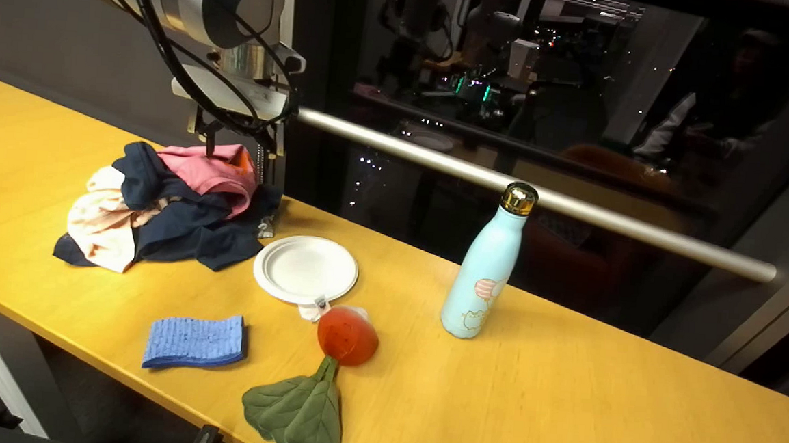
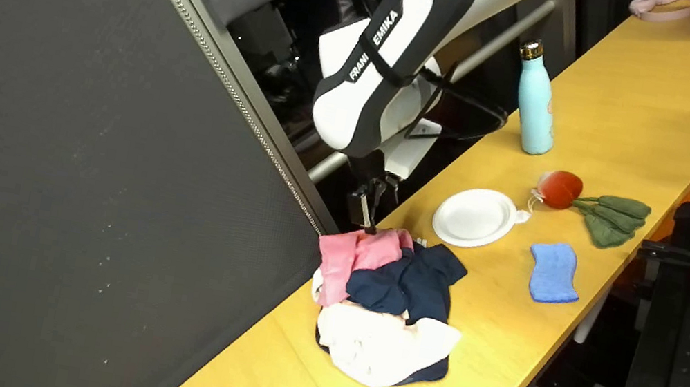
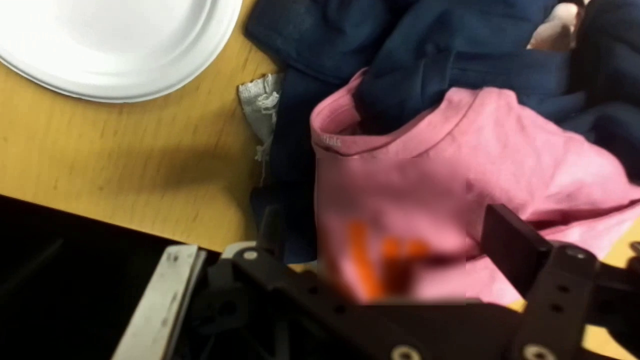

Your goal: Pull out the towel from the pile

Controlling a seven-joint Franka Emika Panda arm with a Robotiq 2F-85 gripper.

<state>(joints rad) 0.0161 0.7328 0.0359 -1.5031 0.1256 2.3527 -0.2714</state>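
While a cream cloth (image 1: 98,216) and a navy cloth (image 1: 188,236) sprawl at left, between the far and near edges of the tabletop (image 1: 562,396), a folded blue cloth (image 1: 195,341) sits just in from the near edge (towel-like, but no part of the pile (image 2: 378,290)). Next, atop the pile and close to the far edge, lies a pink cloth (image 1: 199,170), the likeliest match for the task's towel, though its collar (image 3: 367,144) suggests a shirt. The pincer (image 3: 382,232), its jaws spread wide, hangs over the right end of that cloth, so the target lies below, with most of its fabric toward the left; whether it touches fabric cannot be told. Crumpled as it is, the pink cloth's longer stretch runs roughly along the far edge, and so does the gap between the jaws. Lowering straight down and closing would probably bunch the fabric along its length, the navy cloth alongside at risk of being caught. Farther right, a frayed gray scrap (image 3: 261,104) peeks from the pile toward a white plate (image 1: 306,267), and a pale blue bottle (image 1: 484,271) stands upright toward the far edge.
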